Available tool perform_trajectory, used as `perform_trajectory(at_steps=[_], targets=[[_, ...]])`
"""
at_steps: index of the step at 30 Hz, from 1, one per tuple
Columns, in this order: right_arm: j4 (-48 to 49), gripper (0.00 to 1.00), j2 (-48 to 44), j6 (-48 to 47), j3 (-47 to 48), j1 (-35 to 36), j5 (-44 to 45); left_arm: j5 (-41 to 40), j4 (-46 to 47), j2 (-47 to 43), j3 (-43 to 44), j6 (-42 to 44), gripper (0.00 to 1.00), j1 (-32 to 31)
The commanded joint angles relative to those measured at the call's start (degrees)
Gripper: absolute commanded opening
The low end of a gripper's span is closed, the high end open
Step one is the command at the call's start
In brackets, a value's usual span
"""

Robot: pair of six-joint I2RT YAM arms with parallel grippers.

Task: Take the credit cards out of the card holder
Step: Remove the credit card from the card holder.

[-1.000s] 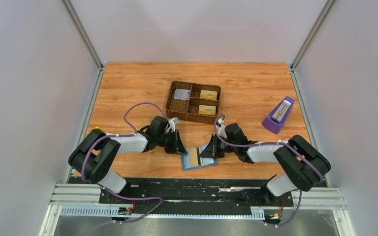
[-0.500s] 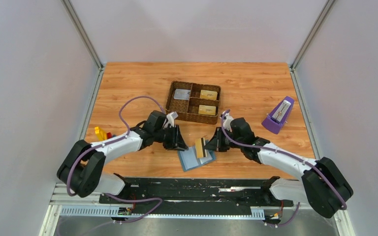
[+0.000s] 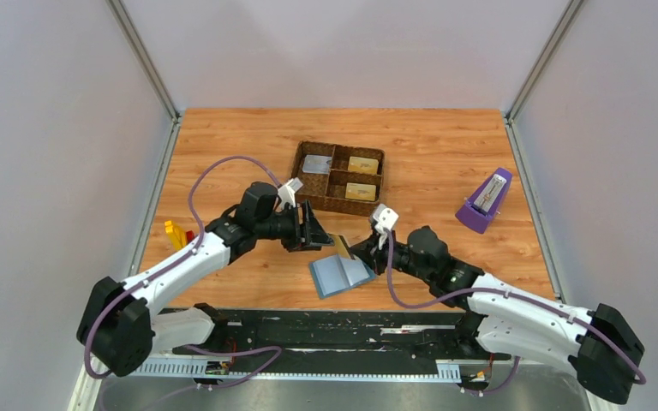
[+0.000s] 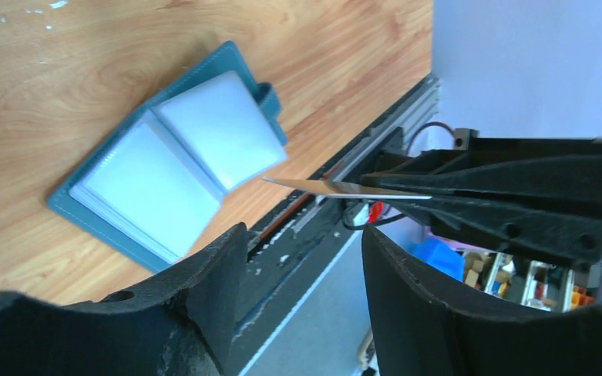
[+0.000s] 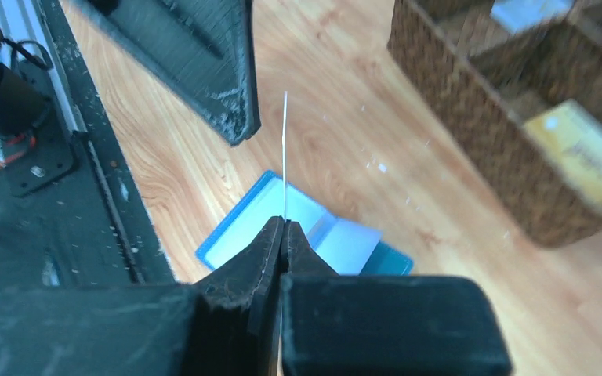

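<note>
Credit card (image 3: 341, 243): pinching edge-on in right gripper (image 3: 355, 250), mid-frame, hovering above open card holder (image 3: 340, 274) on worktop (image 3: 445, 145). Holding left gripper (image 3: 315, 233) spread beside. Judging extraction nearly done; next, probably handing card to left gripper.

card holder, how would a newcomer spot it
On the table, go from the woven tray toward the near edge. The card holder lies open there. It is the largest blue thing on the wood, a bifold with pale pockets.
</note>
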Motion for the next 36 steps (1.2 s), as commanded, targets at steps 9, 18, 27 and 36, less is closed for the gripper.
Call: perform_trajectory(at_steps=[9, 18, 27, 36], targets=[[15.64, 0.00, -4.49, -32.97, -5.69, 13.41, 19.06, 0.78, 8.80, -9.37, -1.33, -18.72, 0.71, 0.20], [18.36, 0.00, -1.86, -36.17, -5.48, 18.64, 23.64, 2.72, 16.54, -7.05, -5.37, -22.99, 0.66, 0.23], [17.80, 0.02, 1.07, -37.22, -5.93, 21.41, 25.46, 3.05, 19.80, -6.06, -6.59, -24.06, 0.34, 0.21], [15.10, 0.32, -0.32, -34.26, -6.84, 21.86, 25.77, 4.94, 22.04, -4.06, -7.32, -21.27, 0.00, 0.21]])
